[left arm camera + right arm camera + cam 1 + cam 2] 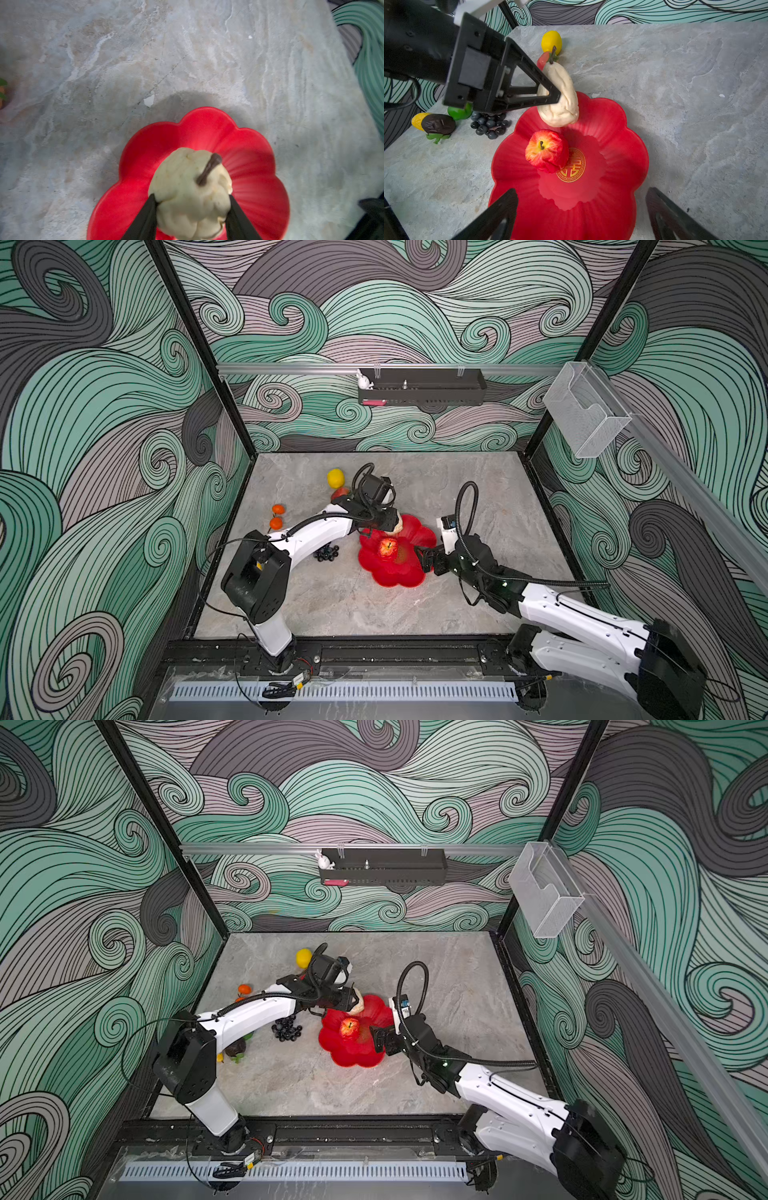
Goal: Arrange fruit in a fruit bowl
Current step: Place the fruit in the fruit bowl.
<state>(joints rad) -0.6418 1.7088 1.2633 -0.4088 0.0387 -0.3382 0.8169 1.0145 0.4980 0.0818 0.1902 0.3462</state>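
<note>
The red scalloped fruit bowl [399, 572] [612, 145] sits mid-table with the red apple [387, 548] [546, 150] lying near its gold centre. My left gripper [192, 197] is shut on the beige lumpy piece [187, 187] [560, 93], which hangs stem-up just over the bowl's far-left rim. My right gripper [582, 192] stands open and empty above the bowl's near-right rim. On the table to the left are a lemon [335, 478], two oranges [278, 509], the grape bunch [327, 552], a lime [459, 112], a dark piece [438, 124] and a second lemon [418, 120].
A black tray [422, 387] with a white rabbit figure [364, 381] hangs on the back wall. A wire-mesh bin [586, 414] hangs on the right wall. Patterned walls close in the grey stone table [478, 489] on three sides.
</note>
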